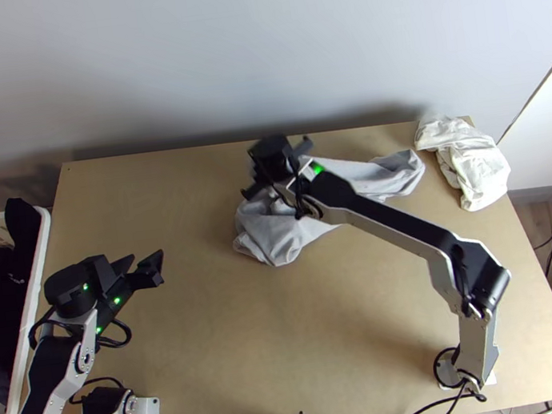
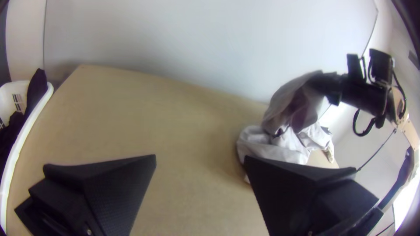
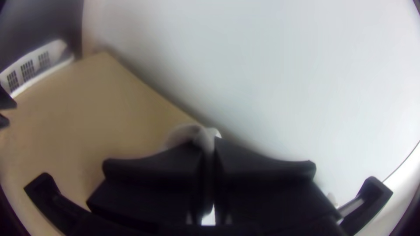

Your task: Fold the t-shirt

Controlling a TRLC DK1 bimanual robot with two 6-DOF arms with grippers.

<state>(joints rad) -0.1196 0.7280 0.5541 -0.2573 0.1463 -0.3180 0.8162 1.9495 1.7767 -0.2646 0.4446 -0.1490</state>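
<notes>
The light grey t-shirt (image 1: pixel 279 235) lies bunched at the table's upper middle, one part stretching right toward the back edge. Over it hangs my right gripper (image 1: pixel 273 183), and in the left wrist view a fold of the shirt (image 2: pixel 291 105) rises from the heap to that gripper. In the right wrist view, my right gripper (image 3: pixel 209 161) is shut on a pinch of the cloth. My left gripper (image 1: pixel 144 263) is over the table's left part, away from the shirt; in its wrist view the left gripper (image 2: pixel 200 159) stands open with nothing between its fingers.
A crumpled white cloth (image 1: pixel 472 159) lies at the table's back right corner. At the left edge stands a white basket (image 1: pixel 36 317) with dark clothes. Behind the table is a pale wall. Bare tabletop (image 1: pixel 269 345) spreads in front of the shirt.
</notes>
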